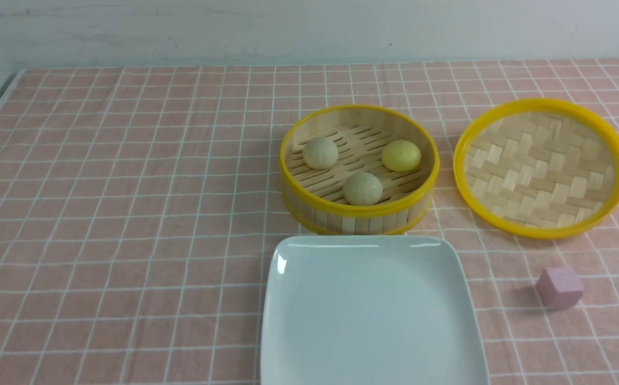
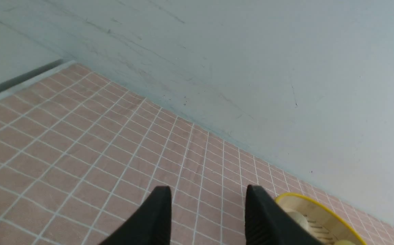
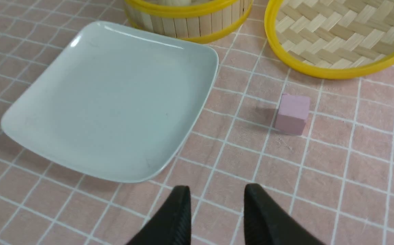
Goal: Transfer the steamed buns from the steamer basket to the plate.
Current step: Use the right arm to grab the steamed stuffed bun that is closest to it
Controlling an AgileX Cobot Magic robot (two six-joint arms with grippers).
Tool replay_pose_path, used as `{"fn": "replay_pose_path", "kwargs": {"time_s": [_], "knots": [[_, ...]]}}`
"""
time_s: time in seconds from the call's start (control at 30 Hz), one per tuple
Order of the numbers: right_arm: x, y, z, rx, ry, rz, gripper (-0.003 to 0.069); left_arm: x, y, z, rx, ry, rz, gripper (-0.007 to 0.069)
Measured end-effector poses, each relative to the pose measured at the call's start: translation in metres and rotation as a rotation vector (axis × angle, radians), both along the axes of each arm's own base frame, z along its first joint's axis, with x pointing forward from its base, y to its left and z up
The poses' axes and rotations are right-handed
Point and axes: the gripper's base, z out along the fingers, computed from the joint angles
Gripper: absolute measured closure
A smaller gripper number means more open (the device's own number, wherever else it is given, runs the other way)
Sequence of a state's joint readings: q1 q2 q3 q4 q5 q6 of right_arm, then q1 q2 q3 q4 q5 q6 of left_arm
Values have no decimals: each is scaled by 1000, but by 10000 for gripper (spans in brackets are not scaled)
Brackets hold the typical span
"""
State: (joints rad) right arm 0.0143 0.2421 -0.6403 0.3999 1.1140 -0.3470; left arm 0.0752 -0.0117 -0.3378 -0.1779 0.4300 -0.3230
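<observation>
Steamed buns (image 1: 320, 153), all three, are seen on the slatted floor of the steamer basket (image 1: 360, 218), just above the middle of the front view; the plate (image 1: 368, 321) lies bare directly below it, at lower centre, its far edge close to the basket wall; no bun has been moved yet, so the first pick is judged to be the step in hand. The left gripper (image 2: 207, 189) is shown spread with nothing between its jaws, over the checked tabletop (image 1: 127, 214), the basket's rim showing past one finger; the right gripper (image 3: 216, 186) is likewise spread and empty, near the plate's corner and the pink cube (image 3: 292, 114). The pale bun nearest the plate (image 1: 363, 188) is best taken first, since it has the shortest way to go; it should be approached from straight above, the jaws set astride the dome and closed gently so that the soft dough is not crushed; it should be lifted clear of the yellow rim before being carried across; the woven tray (image 1: 542, 166) and the cube are to be left alone.
</observation>
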Motion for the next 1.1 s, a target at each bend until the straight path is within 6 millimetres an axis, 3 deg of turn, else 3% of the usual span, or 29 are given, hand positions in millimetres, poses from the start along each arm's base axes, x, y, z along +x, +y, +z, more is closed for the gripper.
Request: {"fn": "replay_pose_path", "kwargs": {"time_s": [0.17,0.3,0.57,0.87,0.9,1.1], "knots": [[33,0,19,-43,-40,25,417,-10,-10,11,15,43,-105,298],[57,4,36,-15,-60,58,417,-6,-20,10,46,109,-216,298],[114,10,51,-84,-37,178,417,25,-37,8,167,223,-478,298],[157,9,60,-184,-37,242,417,56,-35,6,372,229,-509,296],[170,11,61,-188,-32,263,417,63,-34,8,429,233,-521,289],[201,15,55,-155,-11,310,417,79,-33,33,471,215,-525,242]]}}
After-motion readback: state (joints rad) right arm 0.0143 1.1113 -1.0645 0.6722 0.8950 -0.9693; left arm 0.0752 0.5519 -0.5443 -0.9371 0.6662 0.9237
